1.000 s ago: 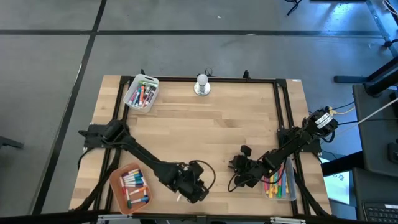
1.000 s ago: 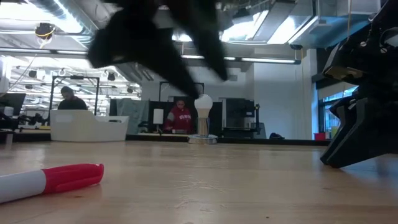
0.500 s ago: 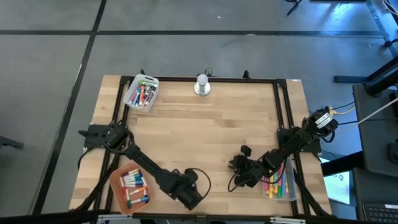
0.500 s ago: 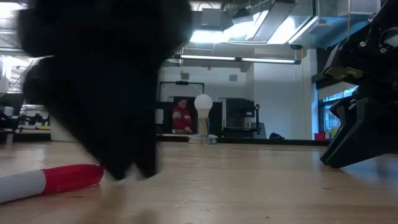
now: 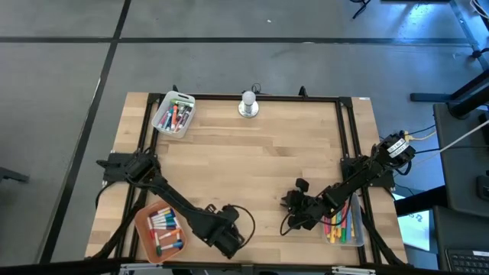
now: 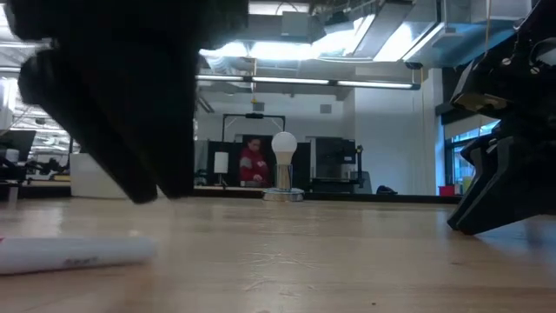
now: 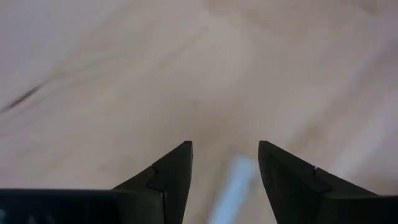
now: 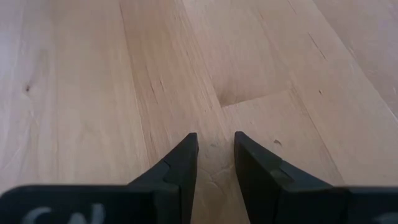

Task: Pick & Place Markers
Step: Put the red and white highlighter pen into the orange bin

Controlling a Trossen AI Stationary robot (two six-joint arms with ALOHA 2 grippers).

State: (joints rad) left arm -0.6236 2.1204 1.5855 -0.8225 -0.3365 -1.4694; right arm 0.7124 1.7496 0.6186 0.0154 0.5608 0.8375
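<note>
left hand (image 5: pixel 226 243): lower centre-left of desk (image 5: pixel 252 153), fingers spread, white marker (image 6: pixel 74 254) below, unheld
right hand (image 5: pixel 289 205): lower right, narrow gap, empty

One white marker (image 6: pixel 74 254) lies flat on the table (image 5: pixel 252 168). More markers fill the orange tray (image 5: pixel 145 229), the white tray (image 5: pixel 162 116) and the clear tray (image 5: pixel 359 237).
</note>
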